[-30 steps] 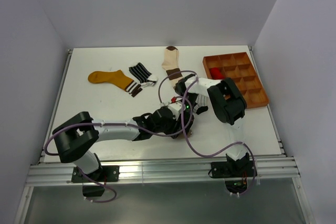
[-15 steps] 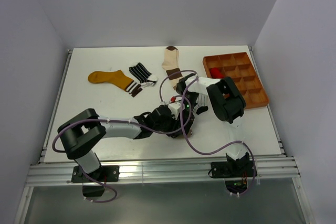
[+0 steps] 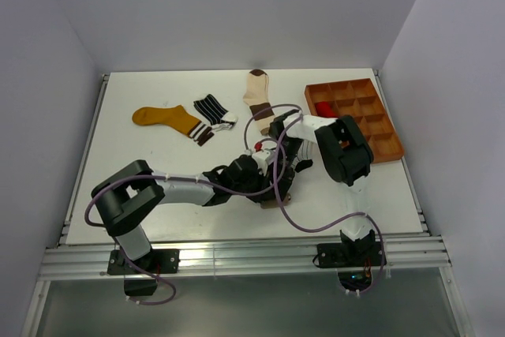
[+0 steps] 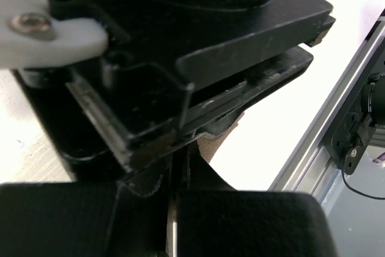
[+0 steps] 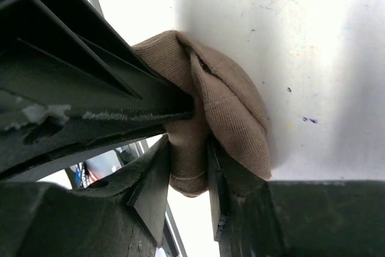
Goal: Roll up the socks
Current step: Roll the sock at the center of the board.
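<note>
A taupe sock (image 3: 271, 201) lies bunched under both arms at the table's middle, a separate striped sock (image 3: 301, 165) poking out to the right. My left gripper (image 3: 267, 185) reaches in from the left. In the left wrist view it (image 4: 179, 173) is shut, with a strip of taupe fabric (image 4: 220, 140) running out of its jaws. My right gripper (image 3: 281, 166) points down onto the same sock. In the right wrist view it (image 5: 189, 170) has a fold of the sock (image 5: 236, 108) pressed between its fingers, and the left finger tip (image 5: 180, 111) is dug into the bundle.
A mustard sock (image 3: 162, 117), a black-and-white striped sock (image 3: 211, 108) and a cream-and-brown sock (image 3: 256, 88) lie flat at the back. The brown compartmented tray (image 3: 372, 130) stands at the right with a red sock (image 3: 323, 110) in it. Purple cables loop over the arms.
The left gripper has closed onto the taupe sock and its arm has shifted a little to the right. The right gripper has eased slightly wider but still has the fold between its fingers.
</note>
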Tool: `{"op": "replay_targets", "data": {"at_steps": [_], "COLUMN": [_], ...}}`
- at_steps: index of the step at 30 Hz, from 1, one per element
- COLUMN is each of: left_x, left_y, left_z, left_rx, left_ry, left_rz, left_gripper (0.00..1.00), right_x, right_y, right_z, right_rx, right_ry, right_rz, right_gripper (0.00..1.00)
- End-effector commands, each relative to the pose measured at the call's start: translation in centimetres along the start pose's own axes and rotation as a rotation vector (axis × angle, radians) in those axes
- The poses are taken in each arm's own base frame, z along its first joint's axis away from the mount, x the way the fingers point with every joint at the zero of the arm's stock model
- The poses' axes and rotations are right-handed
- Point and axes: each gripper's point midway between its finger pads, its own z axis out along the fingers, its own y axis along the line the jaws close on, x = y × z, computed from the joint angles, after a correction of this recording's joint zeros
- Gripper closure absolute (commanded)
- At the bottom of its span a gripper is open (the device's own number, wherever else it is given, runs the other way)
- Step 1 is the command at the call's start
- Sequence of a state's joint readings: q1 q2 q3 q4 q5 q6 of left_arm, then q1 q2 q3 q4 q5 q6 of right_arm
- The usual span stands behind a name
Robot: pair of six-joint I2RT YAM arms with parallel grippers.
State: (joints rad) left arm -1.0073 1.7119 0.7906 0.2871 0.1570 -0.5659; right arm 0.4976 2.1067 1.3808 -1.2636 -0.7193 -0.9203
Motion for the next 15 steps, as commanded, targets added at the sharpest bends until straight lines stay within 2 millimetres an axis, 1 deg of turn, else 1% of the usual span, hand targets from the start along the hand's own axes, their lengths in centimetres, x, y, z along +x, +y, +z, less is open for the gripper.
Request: {"op": "replay_targets", "data": {"at_steps": [1, 4, 7, 8, 9, 12, 15], "left_x": [5.1, 5.3, 5.5, 5.6, 5.5, 5.5, 5.4], "left_y": [5.0, 5.9, 6.1, 6.1, 6.1, 6.1, 6.1], "left_z": [0.0, -0.1, -0.2, -0.2, -0.2, -0.1, -0.1], "left_rx": [-0.175, -0.219, -0.222, -0.218, -0.217, -0.218, -0.216], "left_ry": [0.167, 0.170, 0.174, 0.177, 0.176, 0.179, 0.179], "left_rz": [-0.038, -0.038, -0.038, -0.039, -0.038, -0.034, -0.028], "left_gripper": [1.00, 1.00, 1.00, 1.00, 1.00, 1.00, 1.00], "right_x": [-2.3, -3.1, -3.6, -3.7, -3.7, -3.6, -3.3], "right_y": [-2.2, -1.8, -1.1, -0.6, -0.6, 0.0, 0.3], "right_z": [-1.2, -1.9, -2.8, -3.0, -3.4, -3.9, -4.1], "right_rx": [0.135, 0.145, 0.133, 0.112, 0.112, 0.112, 0.111], "right_ry": [-0.074, -0.134, -0.177, -0.191, -0.205, -0.232, -0.244], "right_rz": [-0.169, -0.176, -0.182, -0.177, -0.176, -0.185, -0.181], "right_gripper": [0.63, 0.61, 0.60, 0.60, 0.59, 0.58, 0.58]}}
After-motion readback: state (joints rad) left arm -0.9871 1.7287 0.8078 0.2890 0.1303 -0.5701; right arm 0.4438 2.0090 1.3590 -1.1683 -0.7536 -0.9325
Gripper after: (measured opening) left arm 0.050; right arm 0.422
